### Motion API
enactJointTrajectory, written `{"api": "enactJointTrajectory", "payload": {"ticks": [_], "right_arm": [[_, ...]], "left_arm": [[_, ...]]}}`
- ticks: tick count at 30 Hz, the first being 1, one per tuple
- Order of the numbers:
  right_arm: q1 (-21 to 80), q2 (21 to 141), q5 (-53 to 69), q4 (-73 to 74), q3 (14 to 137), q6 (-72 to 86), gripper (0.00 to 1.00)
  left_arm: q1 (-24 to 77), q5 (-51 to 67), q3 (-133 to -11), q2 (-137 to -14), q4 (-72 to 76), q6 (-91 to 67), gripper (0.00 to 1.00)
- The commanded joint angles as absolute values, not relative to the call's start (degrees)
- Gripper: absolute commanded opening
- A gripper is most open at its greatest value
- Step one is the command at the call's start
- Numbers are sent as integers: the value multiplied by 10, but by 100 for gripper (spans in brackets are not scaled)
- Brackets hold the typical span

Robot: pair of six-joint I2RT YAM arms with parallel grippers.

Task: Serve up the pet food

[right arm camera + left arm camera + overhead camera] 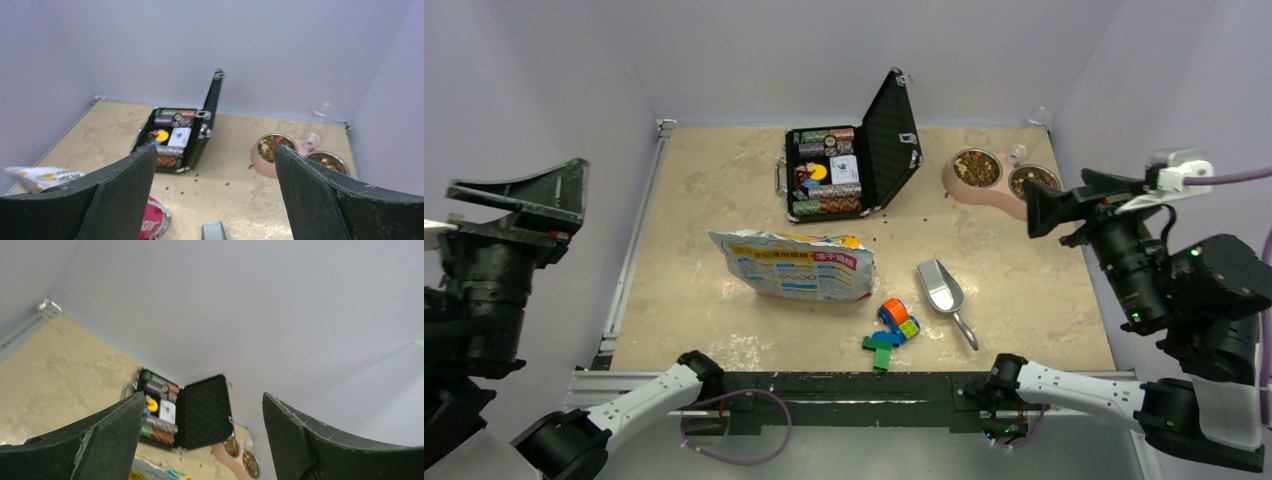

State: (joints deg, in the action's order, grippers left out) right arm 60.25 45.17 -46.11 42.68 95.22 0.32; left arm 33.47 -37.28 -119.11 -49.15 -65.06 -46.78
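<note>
Both empty, my left fingers and right fingers stand apart; the pet food lies at the bench's far-right corner, nearer my right arm.

A beige, marbled counter is enclosed on three sides by plain, pale lavender-grey walls. A metal rail is fitted along its left edge, and a dark strip along the near edge. Everything is evenly, softly lit.
</note>
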Motion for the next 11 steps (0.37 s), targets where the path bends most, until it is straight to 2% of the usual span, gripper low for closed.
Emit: {"api": "enactJointTrajectory", "payload": {"ticks": [1,7,11], "right_arm": [[600,422,-540,355,936,-71,92],[600,403,-572,266,926,-156,94],[600,413,-595,261,936,-163,96]], "left_arm": [[332,-426,-1221,-504,-576,-311,91],[333,-430,-1238,-502,-547,-267,92],[333,-427,-1233,-499,-548,-260,92]]}}
